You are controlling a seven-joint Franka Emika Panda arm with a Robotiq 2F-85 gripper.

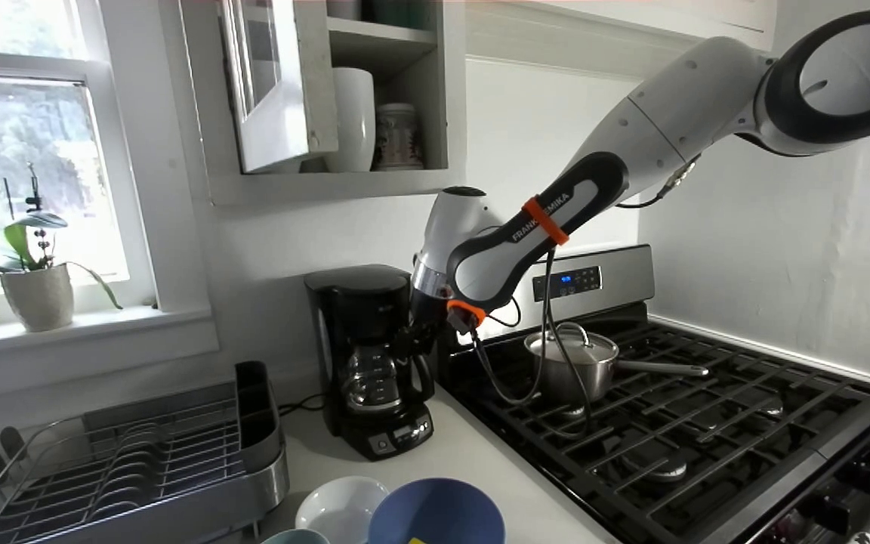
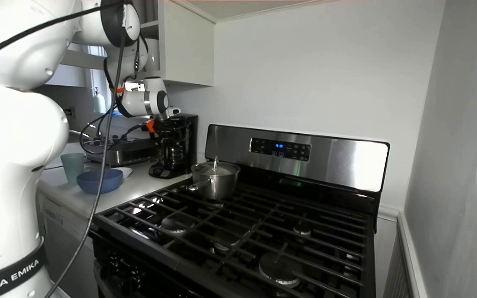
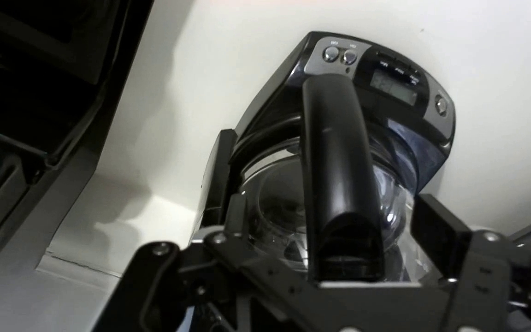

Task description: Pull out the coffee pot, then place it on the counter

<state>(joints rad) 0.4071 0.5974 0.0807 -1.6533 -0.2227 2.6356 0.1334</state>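
Now straddles, with a wide-spread gripper (image 3: 334, 216), the handle (image 3: 338, 170) of the coffee pot (image 1: 371, 381) seated in the coffee maker (image 1: 359, 306).

The coffee pot (image 1: 371, 385) sits in the coffee maker (image 1: 363, 306) on the counter (image 1: 469, 457). The stove (image 2: 242, 225) alongside bears a saucepan (image 2: 224, 184).

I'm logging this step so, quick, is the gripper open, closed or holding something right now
Gripper: open, holding nothing; in the wrist view its jaws flank the coffee pot handle with gaps both sides.
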